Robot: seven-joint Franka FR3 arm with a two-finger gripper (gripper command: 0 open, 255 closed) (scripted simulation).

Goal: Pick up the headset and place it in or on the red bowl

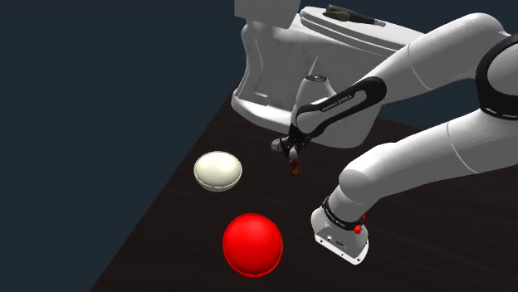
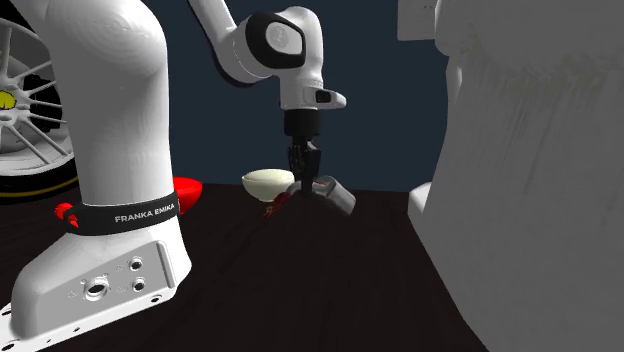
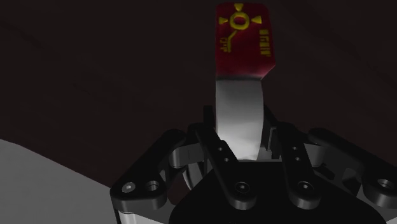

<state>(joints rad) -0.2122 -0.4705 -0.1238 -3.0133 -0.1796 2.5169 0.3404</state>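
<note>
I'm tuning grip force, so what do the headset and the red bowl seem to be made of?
Headset: smooth grey band with a soft sheen, perhaps plastic or metal; its end is matte dark red with yellow printed markings. Red bowl: uniformly bright red, smooth, no texture, so material stays open; maybe plastic.

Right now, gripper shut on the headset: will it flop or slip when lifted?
Likely stiff: the headset juts straight past the gripper without sagging. Might pivot: only its smooth grey band is pinched, the red end well beyond.
</note>
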